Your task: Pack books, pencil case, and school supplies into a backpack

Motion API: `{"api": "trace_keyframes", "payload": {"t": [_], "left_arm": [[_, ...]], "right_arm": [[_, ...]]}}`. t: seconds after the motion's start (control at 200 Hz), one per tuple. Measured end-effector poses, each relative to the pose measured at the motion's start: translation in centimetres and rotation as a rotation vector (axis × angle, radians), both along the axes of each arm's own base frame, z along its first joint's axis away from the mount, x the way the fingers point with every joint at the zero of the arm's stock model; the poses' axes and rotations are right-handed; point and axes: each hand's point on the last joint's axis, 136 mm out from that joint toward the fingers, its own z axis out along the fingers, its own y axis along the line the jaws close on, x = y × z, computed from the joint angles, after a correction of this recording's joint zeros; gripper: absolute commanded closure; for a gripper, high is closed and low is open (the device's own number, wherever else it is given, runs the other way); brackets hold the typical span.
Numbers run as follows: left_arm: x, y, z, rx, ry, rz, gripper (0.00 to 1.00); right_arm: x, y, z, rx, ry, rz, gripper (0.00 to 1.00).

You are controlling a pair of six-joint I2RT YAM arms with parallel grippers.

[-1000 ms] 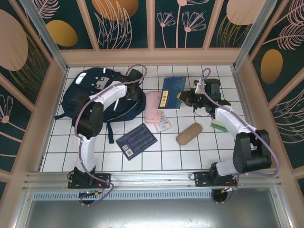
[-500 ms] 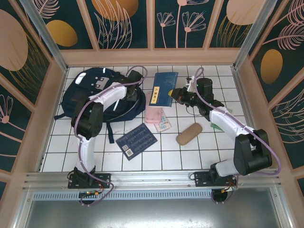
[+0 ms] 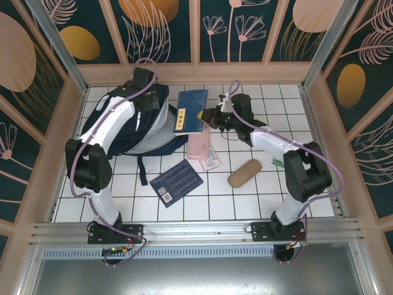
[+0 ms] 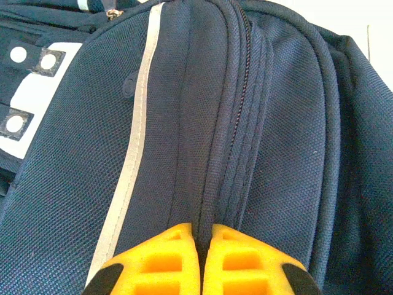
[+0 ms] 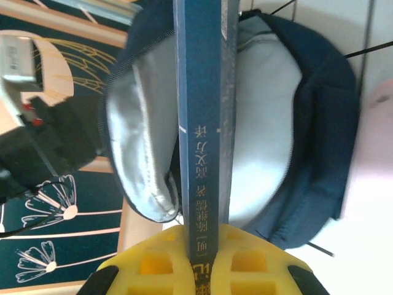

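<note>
The backpack (image 4: 276,135) lies far left on the table (image 3: 245,203), its mouth gaping right with pale lining showing. The left gripper (image 4: 201,239) pinches its zipper edge. The right gripper (image 5: 206,246) clamps a navy book (image 3: 190,110) at that mouth.

Tiled table (image 3: 258,196) bears backpack (image 3: 144,132), grid-patterned book (image 3: 177,182), pink case (image 3: 198,146), tan pouch (image 3: 244,173), perhaps a packet (image 3: 212,160).

Lab cell: tiled tabletop (image 3: 258,196), painted walls (image 3: 159,31)

Navy backpack (image 4: 276,123), grey lining (image 5: 264,123); navy book (image 5: 206,92), gold lettering.
</note>
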Motion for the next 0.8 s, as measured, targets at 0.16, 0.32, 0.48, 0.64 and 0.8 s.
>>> {"api": "trace_keyframes", "payload": {"t": [0.16,0.32,0.48,0.64,0.8], "left_arm": [[0.3,1.6,2.0,-0.084,-0.027,0.027,1.0],[0.7,2.5,2.8,-0.166,-0.031,0.03,1.0],[1.1,3.0,4.1,-0.232,-0.047,0.031,1.0],[1.2,2.8,4.8,-0.268,-0.054,0.026,1.0],[1.2,2.4,4.9,-0.292,-0.05,0.016,1.0]], "right_arm": [[1.2,3.9,-1.3,0.041,0.025,0.037,1.0],[2.1,8.1,-3.3,0.084,0.077,0.063,1.0],[2.8,12.7,-5.1,0.144,0.122,0.092,1.0],[4.0,17.4,-6.0,0.243,0.152,0.126,1.0],[4.6,20.8,-6.6,0.319,0.176,0.154,1.0]]}}
